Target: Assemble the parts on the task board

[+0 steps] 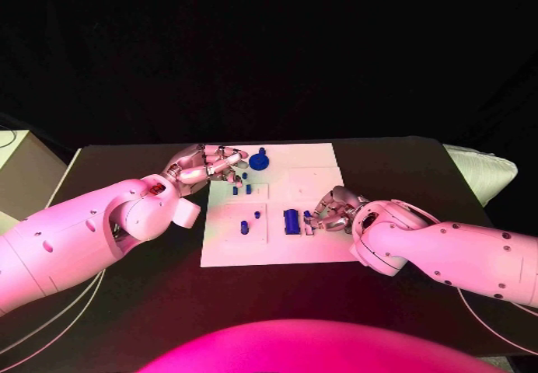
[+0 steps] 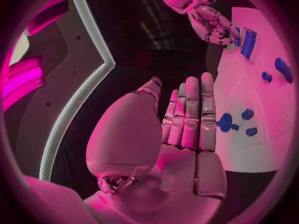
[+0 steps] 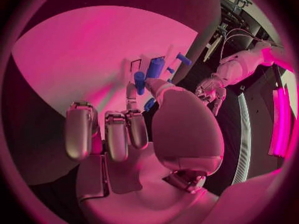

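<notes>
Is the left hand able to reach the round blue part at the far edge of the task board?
Probably yes. The left hand is open beside the round blue part, and nothing lies between them.

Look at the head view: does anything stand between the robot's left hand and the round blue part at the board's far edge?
Nothing visible does. The left hand hovers over the task board at its far left corner, and the round blue part lies just beside its fingertips, with bare white board between.

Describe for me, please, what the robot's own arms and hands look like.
Both arms are smooth white rounded shells dotted with small dark screw holes. The left arm trails thin pale cables beneath it; so does the right arm. Each ends in a silver metallic segmented hand: left hand, right hand.
</notes>
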`<state>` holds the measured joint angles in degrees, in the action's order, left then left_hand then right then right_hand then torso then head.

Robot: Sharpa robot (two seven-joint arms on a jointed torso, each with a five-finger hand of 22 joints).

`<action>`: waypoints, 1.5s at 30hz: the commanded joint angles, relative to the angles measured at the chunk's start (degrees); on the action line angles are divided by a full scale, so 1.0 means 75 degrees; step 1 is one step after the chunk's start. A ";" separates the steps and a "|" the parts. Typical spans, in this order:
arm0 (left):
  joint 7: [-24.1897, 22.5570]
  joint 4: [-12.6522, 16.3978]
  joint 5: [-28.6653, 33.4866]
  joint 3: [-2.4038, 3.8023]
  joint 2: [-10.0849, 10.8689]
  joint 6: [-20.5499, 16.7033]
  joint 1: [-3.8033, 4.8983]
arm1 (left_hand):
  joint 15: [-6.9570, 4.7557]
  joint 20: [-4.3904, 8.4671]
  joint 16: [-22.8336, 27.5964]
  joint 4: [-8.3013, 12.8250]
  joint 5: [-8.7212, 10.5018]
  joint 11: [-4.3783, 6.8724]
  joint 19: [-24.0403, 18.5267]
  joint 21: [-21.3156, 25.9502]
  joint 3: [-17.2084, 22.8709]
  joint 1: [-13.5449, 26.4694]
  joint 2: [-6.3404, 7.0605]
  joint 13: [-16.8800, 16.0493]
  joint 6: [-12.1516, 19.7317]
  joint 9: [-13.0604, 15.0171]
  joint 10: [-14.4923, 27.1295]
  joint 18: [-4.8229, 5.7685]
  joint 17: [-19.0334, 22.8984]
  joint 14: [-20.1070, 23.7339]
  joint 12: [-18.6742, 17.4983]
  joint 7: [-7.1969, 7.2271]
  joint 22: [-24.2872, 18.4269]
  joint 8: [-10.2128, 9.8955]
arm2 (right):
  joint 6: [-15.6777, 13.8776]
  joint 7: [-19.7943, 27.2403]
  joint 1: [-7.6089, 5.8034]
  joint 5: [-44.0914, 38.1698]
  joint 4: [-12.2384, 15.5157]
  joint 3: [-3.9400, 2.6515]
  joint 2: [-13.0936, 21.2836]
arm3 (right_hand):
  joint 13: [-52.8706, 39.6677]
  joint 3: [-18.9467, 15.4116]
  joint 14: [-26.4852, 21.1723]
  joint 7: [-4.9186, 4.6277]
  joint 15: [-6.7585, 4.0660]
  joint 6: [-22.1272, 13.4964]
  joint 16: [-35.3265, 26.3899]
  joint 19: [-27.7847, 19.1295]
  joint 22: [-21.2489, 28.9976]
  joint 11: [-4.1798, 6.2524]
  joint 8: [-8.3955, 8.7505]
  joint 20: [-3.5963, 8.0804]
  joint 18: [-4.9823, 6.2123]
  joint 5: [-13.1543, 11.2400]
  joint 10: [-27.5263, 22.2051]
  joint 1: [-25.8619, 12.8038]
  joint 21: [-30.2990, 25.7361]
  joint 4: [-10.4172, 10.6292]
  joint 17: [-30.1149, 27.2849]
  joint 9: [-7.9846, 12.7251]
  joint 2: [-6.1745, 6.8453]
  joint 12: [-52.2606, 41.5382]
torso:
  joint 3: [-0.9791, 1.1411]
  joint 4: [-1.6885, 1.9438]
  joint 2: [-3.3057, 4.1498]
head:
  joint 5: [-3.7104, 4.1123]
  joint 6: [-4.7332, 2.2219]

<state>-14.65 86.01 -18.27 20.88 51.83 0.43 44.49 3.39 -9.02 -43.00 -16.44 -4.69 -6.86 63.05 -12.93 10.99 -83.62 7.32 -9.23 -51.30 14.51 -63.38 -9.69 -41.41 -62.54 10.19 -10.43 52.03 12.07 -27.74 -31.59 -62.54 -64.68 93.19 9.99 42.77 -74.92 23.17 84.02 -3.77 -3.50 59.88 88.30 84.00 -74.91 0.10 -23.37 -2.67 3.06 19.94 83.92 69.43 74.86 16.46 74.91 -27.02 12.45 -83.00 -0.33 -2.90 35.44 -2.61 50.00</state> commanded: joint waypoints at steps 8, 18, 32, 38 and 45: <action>-0.0043 0.0029 -0.0036 0.0003 -0.0002 0.0163 -0.0002 | -0.0010 0.0011 0.0016 -0.0017 -0.0026 -0.0021 -0.0047 -0.0007 -0.0041 0.0029 -0.0076 -0.0008 -0.0032 -0.0006 0.0049 -0.0068 0.0011 0.0036 0.0029 -0.0021 0.0008 0.0002 | 0.0512 -0.0091 0.0096 -0.0382 -0.0121 0.0008 -0.0052 | -0.1386 -0.0011 0.0703 0.0006 -0.0064 -0.0018 0.0000 0.0229 -0.1535 0.0051 0.0019 0.0048 -0.0050 -0.0046 0.0351 -0.0036 -0.0041 -0.0029 0.1582 -0.0001 -0.0016 -0.0010 | 0.0013 -0.0003 0.0006 | -0.0021 0.0000; -0.0036 0.0022 -0.0069 0.0003 -0.0004 0.0167 -0.0005 | -0.0010 0.0011 0.0016 -0.0017 -0.0026 -0.0021 -0.0047 -0.0007 -0.0041 0.0029 -0.0076 -0.0008 -0.0032 -0.0006 0.0049 -0.0068 0.0011 0.0036 0.0029 -0.0021 0.0008 0.0002 | 0.0549 -0.0096 0.0121 -0.0550 -0.0102 0.0010 -0.0057 | -0.1380 -0.0009 0.0702 0.0006 -0.0065 -0.0023 -0.0003 0.0226 -0.1532 0.0053 0.0019 0.0049 -0.0048 -0.0051 0.0346 -0.0032 -0.0053 -0.0038 0.1576 -0.0001 -0.0015 -0.0001 | 0.0009 -0.0017 0.0001 | -0.0010 0.0000; -0.0049 0.0018 -0.0067 0.0003 0.0002 0.0116 -0.0006 | -0.0008 0.0006 0.0021 -0.0006 -0.0031 -0.0022 -0.0058 -0.0003 -0.0056 0.0018 -0.0096 -0.0014 -0.0036 -0.0011 0.0062 -0.0070 0.0015 0.0046 0.0046 -0.0024 0.0015 0.0002 | 0.0524 -0.0094 0.0125 -0.0571 -0.0130 0.0009 -0.0067 | -0.1383 -0.0148 0.0702 -0.0024 -0.0048 -0.0051 -0.0004 0.0224 -0.1531 0.0027 0.0004 0.0040 -0.0048 -0.0233 0.0342 -0.0444 -0.0060 0.0015 0.1574 0.0008 -0.0050 0.0005 | 0.0003 -0.0008 0.0002 | -0.0023 0.0000; -0.0053 0.0009 -0.0067 0.0003 0.0003 0.0103 -0.0006 | -0.0008 0.0006 0.0021 -0.0006 -0.0031 -0.0022 -0.0058 -0.0003 -0.0056 0.0018 -0.0096 -0.0014 -0.0036 -0.0011 0.0062 -0.0070 0.0015 0.0046 0.0046 -0.0024 0.0015 0.0002 | 0.0515 -0.0091 0.0125 -0.0572 -0.0105 0.0009 -0.0061 | -0.1390 -0.0325 0.0702 -0.0033 -0.0039 -0.0058 -0.0004 0.0221 -0.1527 0.0017 -0.0011 0.0030 -0.0045 -0.0486 0.0344 -0.0768 -0.0077 0.0025 0.1575 0.0019 -0.0042 0.0004 | 0.0007 -0.0005 -0.0002 | -0.0030 0.0000; -0.0059 -0.0037 -0.0067 0.0003 0.0014 0.0075 -0.0009 | -0.0008 0.0006 0.0021 -0.0006 -0.0031 -0.0022 -0.0058 -0.0003 -0.0056 0.0018 -0.0096 -0.0014 -0.0036 -0.0011 0.0062 -0.0070 0.0015 0.0046 0.0046 -0.0024 0.0015 0.0002 | 0.0483 -0.0089 0.0127 -0.0565 -0.0056 0.0009 -0.0047 | -0.1386 -0.0439 0.0701 -0.0033 -0.0037 -0.0062 -0.0008 0.0217 -0.1524 0.0015 -0.0017 0.0026 -0.0042 -0.0520 0.0339 -0.0949 -0.0094 0.0031 0.1567 0.0028 -0.0069 0.0014 | 0.0015 0.0005 -0.0003 | -0.0031 0.0000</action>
<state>-14.57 85.71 -18.70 20.88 51.96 0.58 44.46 3.39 -9.02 -43.00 -16.44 -4.69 -7.07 63.05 -12.93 10.99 -83.38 7.09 -9.28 -51.30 14.52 -63.18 -9.69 -41.34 -62.55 10.18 -10.43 52.09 12.07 -24.70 -32.21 -61.65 -68.26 92.55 10.06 42.41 -74.92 20.23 84.02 -3.91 -3.50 59.75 88.30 84.00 -74.94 0.10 -23.49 -2.68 3.06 16.41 83.92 62.71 74.41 16.68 74.91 -26.89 11.86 -83.00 -0.26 -2.93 35.42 -2.81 50.00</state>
